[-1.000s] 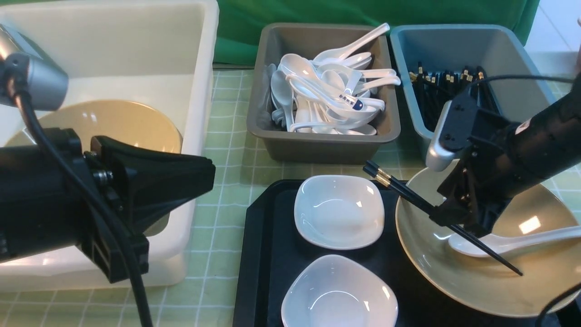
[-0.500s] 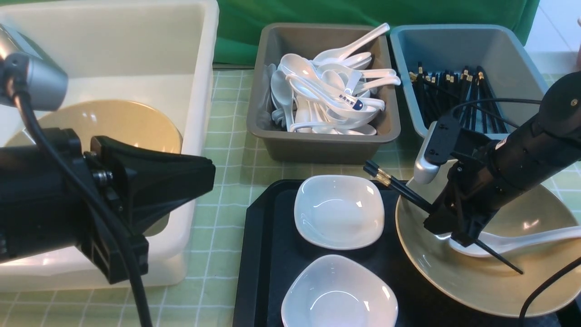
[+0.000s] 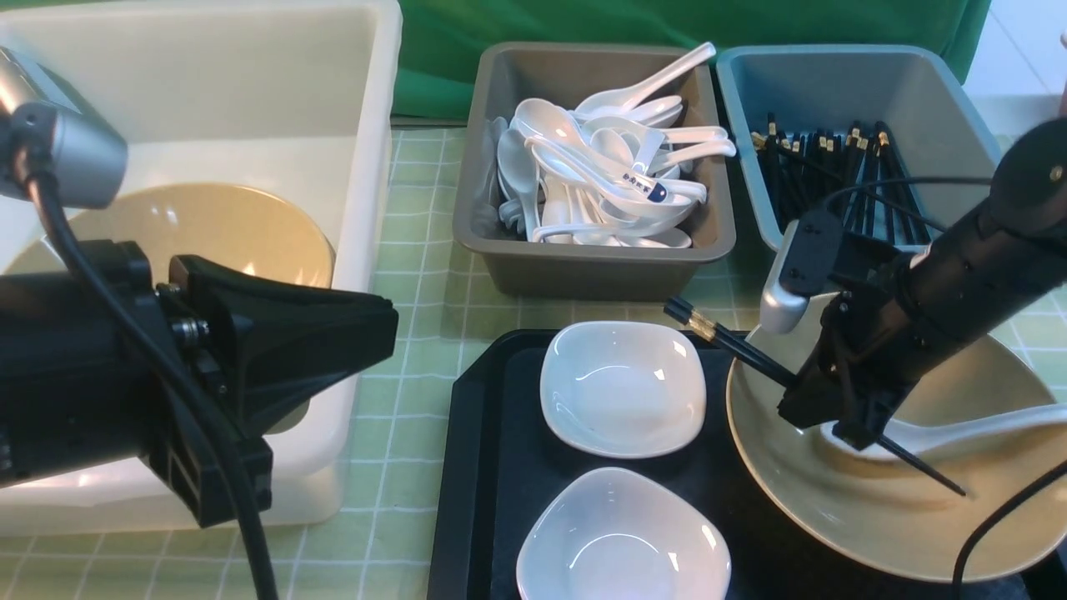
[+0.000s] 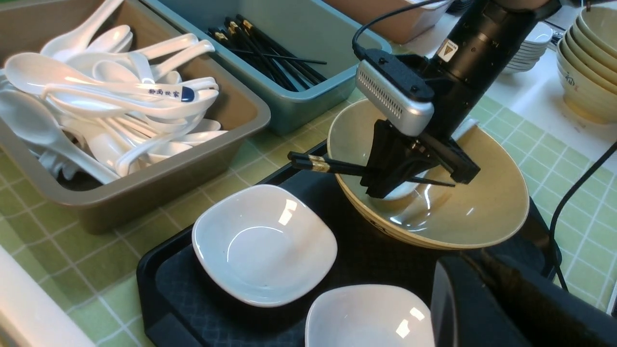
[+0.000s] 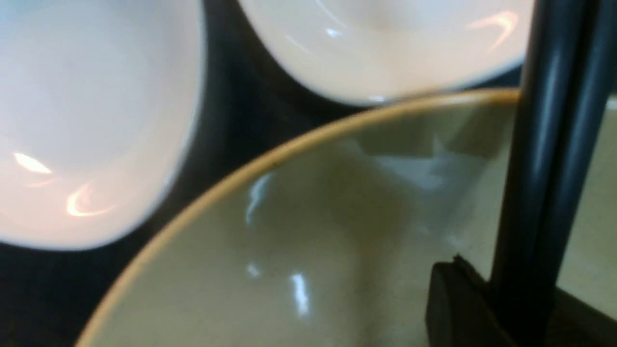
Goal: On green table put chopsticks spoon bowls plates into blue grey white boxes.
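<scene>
Landmark: black tray point(image 3: 475, 467) on the green table point(image 3: 408, 467); every place below is read from it.
My right pincer point(image 3: 842, 421): down inside the bowl at the tray's right end, jaws drawn in on the chopsticks about halfway along them.
Chopsticks point(image 3: 733, 342): two thin black sticks lying side by side, glossy, with a gold band near the squared blunt ends and tapering to fine points. The blunt ends jut past the bowl's rim over the tray's far edge. The points slant down into the bowl, crossing the spoon.
Bowl point(image 3: 875, 517): wide, shallow, olive-beige, on the tray's right end.
Spoon point(image 3: 975, 433): plain white, lying in that bowl.
Plates point(image 3: 621, 387) point(image 3: 621, 542): two small white rounded-square dishes on the tray, one far, one near.
My left pincer point(image 3: 379, 321): jaws together, off the tray's left side.
Grey box point(image 3: 583, 279): just beyond the tray's far edge, full of white spoons.
Blue box point(image 3: 742, 83): beyond the tray's far right corner, holding more black chopsticks.
White box point(image 3: 367, 208): left of the tray.
</scene>
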`<state>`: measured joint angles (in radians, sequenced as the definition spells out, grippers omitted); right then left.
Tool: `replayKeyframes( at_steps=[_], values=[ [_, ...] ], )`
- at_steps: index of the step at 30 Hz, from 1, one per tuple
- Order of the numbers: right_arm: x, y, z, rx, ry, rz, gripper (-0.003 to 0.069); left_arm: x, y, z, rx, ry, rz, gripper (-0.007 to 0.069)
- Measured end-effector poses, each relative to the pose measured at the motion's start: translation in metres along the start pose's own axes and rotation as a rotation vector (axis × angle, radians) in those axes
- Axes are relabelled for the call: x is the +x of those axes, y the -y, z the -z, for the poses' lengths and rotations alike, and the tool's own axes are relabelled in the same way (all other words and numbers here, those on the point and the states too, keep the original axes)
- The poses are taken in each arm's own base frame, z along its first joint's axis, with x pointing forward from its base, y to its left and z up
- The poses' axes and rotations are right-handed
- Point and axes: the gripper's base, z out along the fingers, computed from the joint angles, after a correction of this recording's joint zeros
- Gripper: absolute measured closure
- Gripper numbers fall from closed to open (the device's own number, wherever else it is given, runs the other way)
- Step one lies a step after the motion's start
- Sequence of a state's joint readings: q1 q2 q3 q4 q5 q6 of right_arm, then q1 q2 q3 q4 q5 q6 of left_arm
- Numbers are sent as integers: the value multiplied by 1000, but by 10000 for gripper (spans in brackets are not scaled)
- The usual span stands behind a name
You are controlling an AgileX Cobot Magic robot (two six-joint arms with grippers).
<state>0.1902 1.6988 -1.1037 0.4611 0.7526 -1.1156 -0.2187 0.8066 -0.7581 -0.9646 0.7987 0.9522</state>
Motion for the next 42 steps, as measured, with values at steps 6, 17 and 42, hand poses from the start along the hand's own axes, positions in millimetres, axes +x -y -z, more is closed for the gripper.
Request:
replayKeyframes(
  at_steps=[6, 17, 42],
  values=[
    [-23, 10, 30, 2, 43, -31, 561, 0, 0, 0, -5, 3, 0, 627],
    [-43, 91, 119, 344, 517, -527, 561, -2, -3, 0, -29, 21, 0, 627],
    [-21, 173, 46, 506, 707, -921, 286, 1, 1, 0, 12, -7, 89, 627]
  ],
)
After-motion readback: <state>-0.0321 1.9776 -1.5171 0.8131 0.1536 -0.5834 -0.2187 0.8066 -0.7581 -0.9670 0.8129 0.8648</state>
